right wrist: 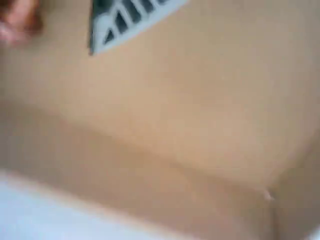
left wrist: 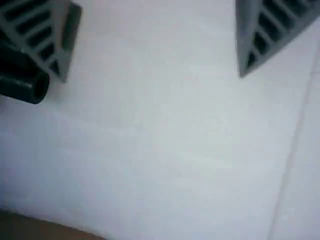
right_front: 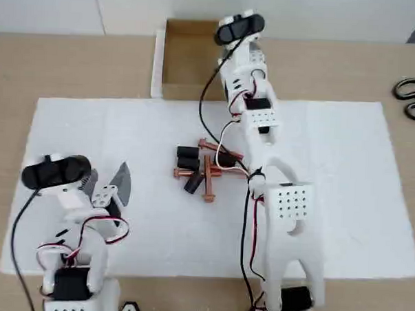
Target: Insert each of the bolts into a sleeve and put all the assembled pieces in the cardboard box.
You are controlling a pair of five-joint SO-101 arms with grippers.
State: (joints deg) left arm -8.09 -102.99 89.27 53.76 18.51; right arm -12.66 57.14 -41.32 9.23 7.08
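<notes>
Currently the left gripper (left wrist: 152, 75) hangs low over the white foam sheet (right_front: 345, 168) near its front-left corner, with its fingers spread wide apart. The right gripper (right_front: 226, 40) is positioned over the cardboard box (right_front: 176, 75) at the far edge of the sheet. One grey finger (right wrist: 130, 17) shows above the box floor, and it cannot be determined whether the fingers are spread or pressed together. The copper bolts (right_front: 210, 176) and black sleeves (right_front: 187, 154) lie mixed in a pile at mid-sheet, just beside the right arm and outside the box.
</notes>
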